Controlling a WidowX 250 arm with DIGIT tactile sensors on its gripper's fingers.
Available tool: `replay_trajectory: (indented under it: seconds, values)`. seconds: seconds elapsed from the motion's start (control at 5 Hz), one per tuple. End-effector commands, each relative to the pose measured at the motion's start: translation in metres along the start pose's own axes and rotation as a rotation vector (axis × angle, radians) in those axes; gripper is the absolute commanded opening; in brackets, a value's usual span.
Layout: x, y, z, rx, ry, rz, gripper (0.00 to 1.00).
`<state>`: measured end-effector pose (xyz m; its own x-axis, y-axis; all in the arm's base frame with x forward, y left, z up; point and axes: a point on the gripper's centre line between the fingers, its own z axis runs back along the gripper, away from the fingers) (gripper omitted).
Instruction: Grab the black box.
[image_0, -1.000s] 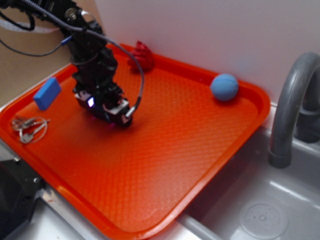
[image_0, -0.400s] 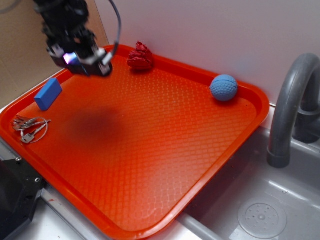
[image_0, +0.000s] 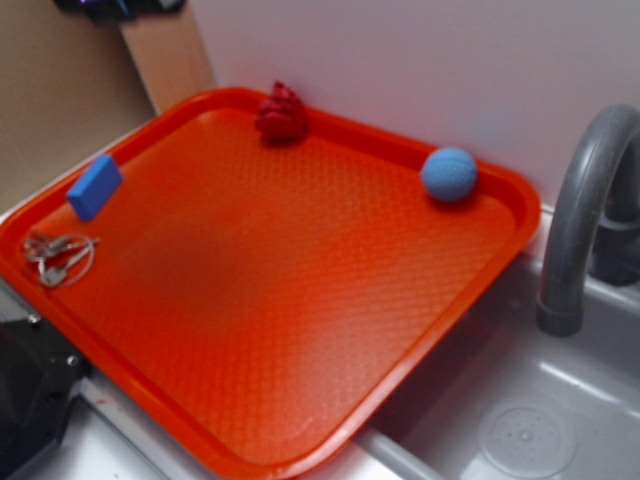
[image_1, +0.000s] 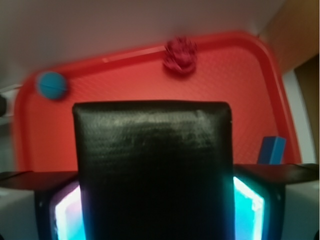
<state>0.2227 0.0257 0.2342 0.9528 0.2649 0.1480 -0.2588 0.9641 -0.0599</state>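
The black box (image_1: 152, 165) fills the middle of the wrist view, dark and rounded at its top corners. My gripper (image_1: 156, 205) is shut on it, with a glowing finger (image_1: 67, 212) pressed on each side. The box hangs high above the orange tray (image_1: 125, 75). In the exterior view only a dark sliver of the gripper (image_0: 120, 8) shows at the top left edge, and the box cannot be made out there.
On the orange tray (image_0: 300, 300) lie a blue block (image_0: 95, 186) and a bunch of keys (image_0: 58, 256) at the left, a red crumpled thing (image_0: 282, 113) at the back and a blue ball (image_0: 448, 174). A grey faucet (image_0: 580, 200) and sink stand at the right.
The gripper has risen from the tray's left part straight up, almost leaving the exterior view at the top left. The other objects have not moved.
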Motion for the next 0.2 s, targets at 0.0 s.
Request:
replay_trajectory:
  seconds: [0.0]
  values:
    - [0.0177, -0.0056, 0.0762, 0.048, -0.026, 0.006, 0.00]
